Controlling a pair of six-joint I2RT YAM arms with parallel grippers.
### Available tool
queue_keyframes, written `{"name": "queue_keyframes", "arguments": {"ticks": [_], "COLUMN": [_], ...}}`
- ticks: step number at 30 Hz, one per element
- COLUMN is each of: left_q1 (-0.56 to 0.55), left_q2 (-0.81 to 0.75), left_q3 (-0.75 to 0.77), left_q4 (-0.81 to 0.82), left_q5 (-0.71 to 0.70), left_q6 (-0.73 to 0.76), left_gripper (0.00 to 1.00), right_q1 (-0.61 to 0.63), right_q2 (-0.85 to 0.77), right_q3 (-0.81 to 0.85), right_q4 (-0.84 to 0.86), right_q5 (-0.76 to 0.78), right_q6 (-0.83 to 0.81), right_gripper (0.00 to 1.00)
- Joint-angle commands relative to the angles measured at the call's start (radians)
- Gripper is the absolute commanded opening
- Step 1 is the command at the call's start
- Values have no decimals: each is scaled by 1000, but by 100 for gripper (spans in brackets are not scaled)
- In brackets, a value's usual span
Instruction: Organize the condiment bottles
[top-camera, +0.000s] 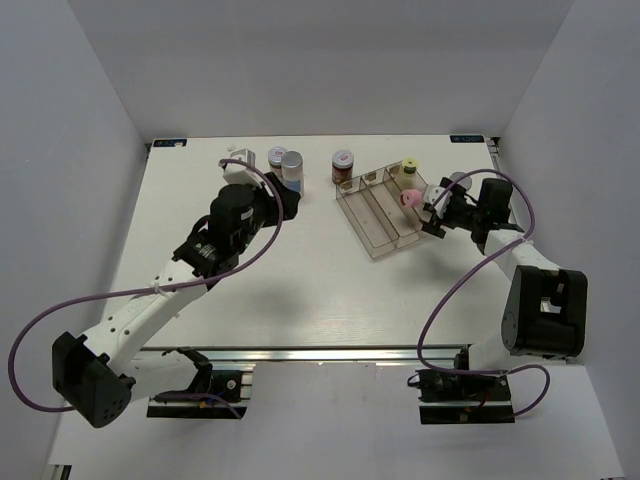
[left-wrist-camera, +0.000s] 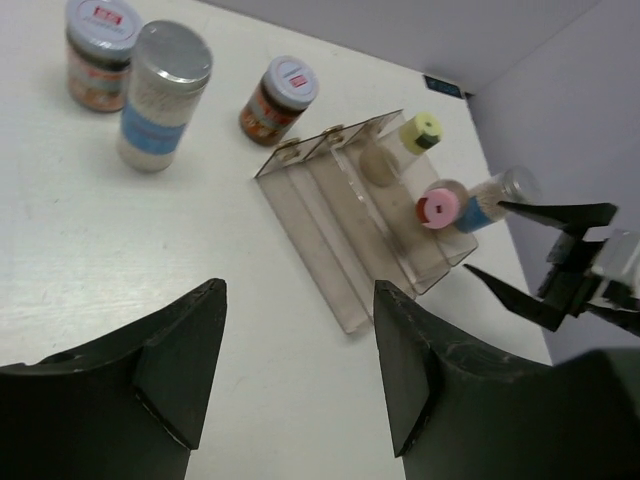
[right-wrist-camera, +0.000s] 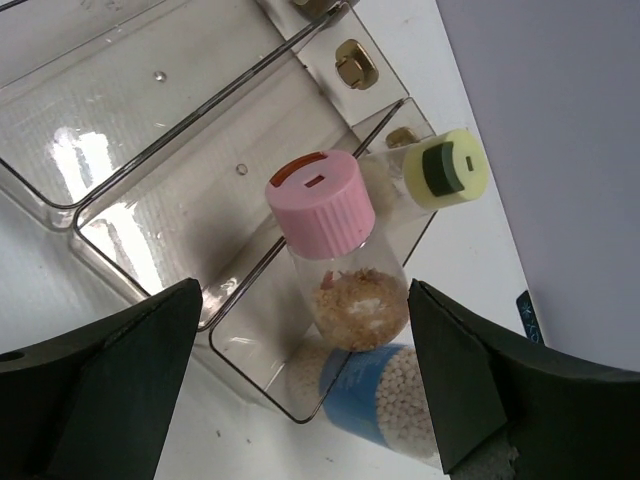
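Observation:
The pink-capped bottle (right-wrist-camera: 335, 250) leans in the right compartment of the clear tray (top-camera: 372, 230); it also shows in the top view (top-camera: 408, 200). The yellow-green-capped bottle (right-wrist-camera: 445, 168) sits at that compartment's far end. A blue-labelled bottle of white beads (right-wrist-camera: 410, 395) stands upright just outside the tray's right wall. My right gripper (right-wrist-camera: 302, 290) is open, with its jaws either side of these two bottles and touching neither. My left gripper (left-wrist-camera: 300, 285) is open and empty above the table. A silver-capped white-blue bottle (left-wrist-camera: 155, 95) and two brown jars (left-wrist-camera: 100, 50) (left-wrist-camera: 280, 95) stand beyond it.
The tray's left and middle compartments (right-wrist-camera: 130, 110) hold nothing. The enclosure's right wall (top-camera: 570, 150) is close behind the right arm. Purple cables loop from both arms over the table (top-camera: 300, 290).

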Motion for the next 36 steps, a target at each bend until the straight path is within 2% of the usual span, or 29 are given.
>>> {"name": "queue_keyframes", "arguments": {"ticks": [1,12,22,28,36], "left_q1": [1,1,1,1,1], "left_q2": [-42,-53,-62,-73,-91], "left_q3": [-40,-48,-56,-62,-66], "left_q4": [-58,-120,-137,-147,-167], "left_q5": [-62,-80,-96,-102,-110], "left_q6": [-34,-44,-60,-73,-90], "left_gripper": [70,73,73,73,73], "right_q1": [15,56,75,75,75], "right_q2": [21,142,248,295,363], "right_q3": [41,136,238,285,371], "right_q4": [82,92,-15,-76,-155], "right_q5": [-9,34,25,12,-9], "right_q6": [-8,-115,-226,-257,-248], "right_gripper": [89,89,87,83,71]}}
